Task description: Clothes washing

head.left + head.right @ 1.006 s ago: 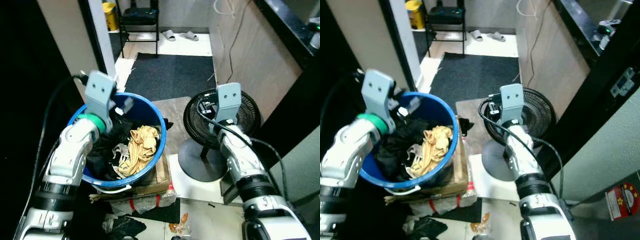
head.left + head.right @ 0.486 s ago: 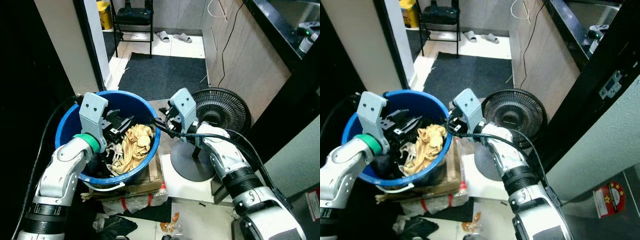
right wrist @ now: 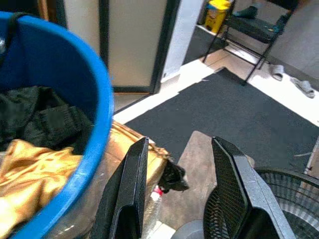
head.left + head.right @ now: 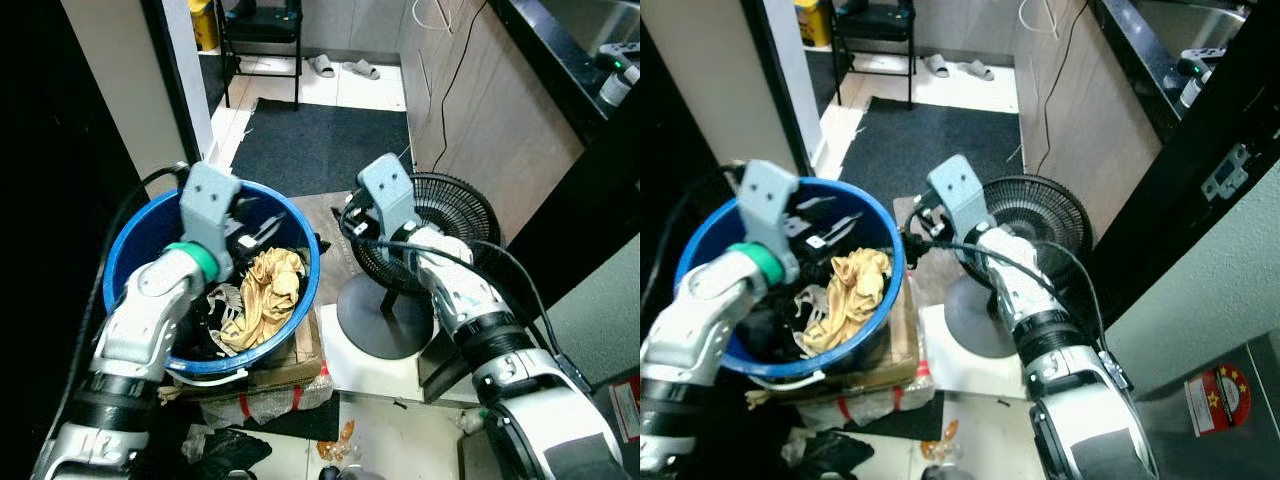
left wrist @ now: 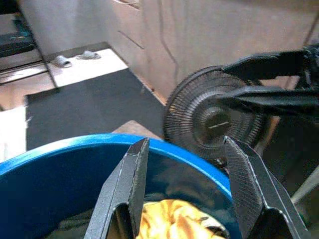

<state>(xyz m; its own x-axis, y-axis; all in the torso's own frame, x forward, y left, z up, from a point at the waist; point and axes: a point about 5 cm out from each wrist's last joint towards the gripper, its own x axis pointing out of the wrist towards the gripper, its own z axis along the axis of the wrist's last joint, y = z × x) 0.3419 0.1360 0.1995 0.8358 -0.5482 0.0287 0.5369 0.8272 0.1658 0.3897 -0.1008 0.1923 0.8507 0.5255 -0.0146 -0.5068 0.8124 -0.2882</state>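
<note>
**Q:** Over the bucket, what has changed, and what follows for the washing?

**A:** Half a second ago my right claw reached in toward the bucket's rim. It has drawn back and now hangs between the rim and the fan, above the cardboard the bucket stands on. Its fingers are parted and carry nothing. My left claw was higher above the clothes; it has come down and now sits above the near part of the bucket, pointing across toward the fan. Its fingers are spread too, also bare. My judgement: no garment has been lifted yet, so the picking step remains to be done.

**Q:** State the condition and position of the load.

**A:** The clothes lie inside the bucket. A yellow garment is crumpled on top, toward the fan side, glossy and loosely folded. Dark garments fill the rest, beneath and beside it, with a white patterned piece showing between them.

**Q:** Which item is easiest to grasp?

**A:** Probably the yellow garment. It lies uppermost and uncovered, and its folds offer a ridge to pinch. Being slippery-looking, it may slide out of a shallow grip.
</note>
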